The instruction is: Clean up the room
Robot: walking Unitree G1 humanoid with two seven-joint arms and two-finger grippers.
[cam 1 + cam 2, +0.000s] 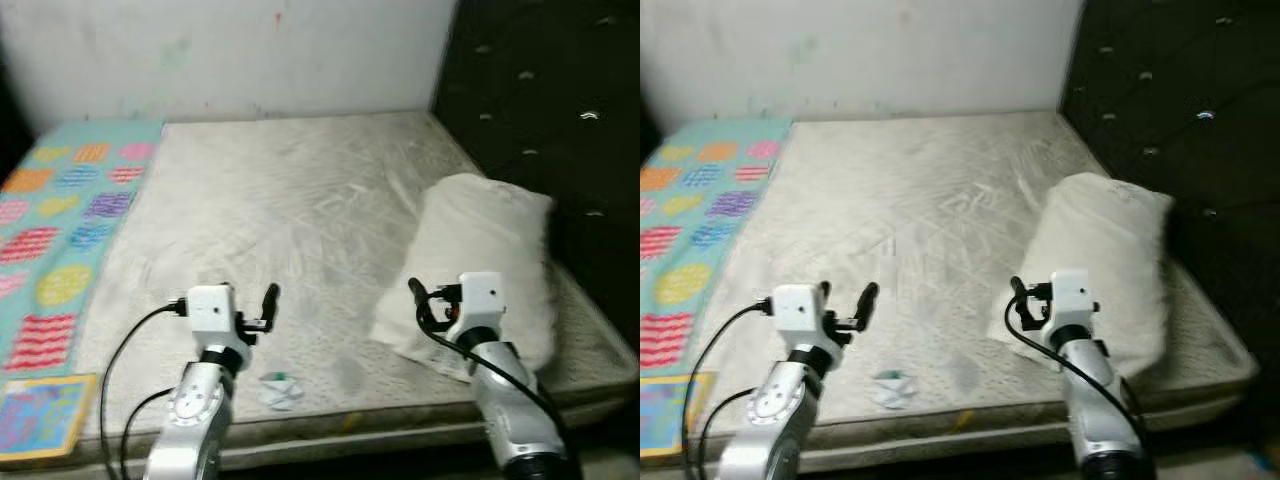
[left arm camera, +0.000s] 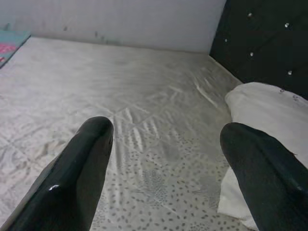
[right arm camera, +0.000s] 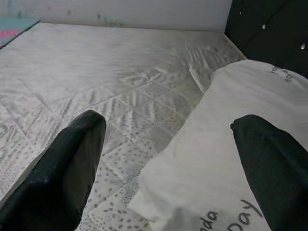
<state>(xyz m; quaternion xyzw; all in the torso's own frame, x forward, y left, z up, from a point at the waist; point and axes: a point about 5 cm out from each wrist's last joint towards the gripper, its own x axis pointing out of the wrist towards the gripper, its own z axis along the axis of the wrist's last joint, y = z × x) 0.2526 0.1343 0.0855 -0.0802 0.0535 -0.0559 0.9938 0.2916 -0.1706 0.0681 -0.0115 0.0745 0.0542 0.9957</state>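
Pillow point(image 1: 482, 262) lies askew on the bare mattress point(image 1: 300, 210) near the black headboard point(image 1: 560, 120), untidied; a small crumpled wrapper point(image 1: 279, 389) sits at the near edge. Left gripper point(image 2: 163, 159) and right gripper point(image 3: 168, 159) hover above the bed, fingers apart, holding nothing. Cleanup looks barely begun.

There is one mattress point(image 1: 300, 220), one white pillow point(image 1: 480, 260), one colourful patterned mat point(image 1: 60, 230), one small crumpled wrapper point(image 1: 280, 388), one black tufted headboard point(image 1: 560, 120), and two grippers: left gripper point(image 1: 268, 300), right gripper point(image 1: 418, 300).
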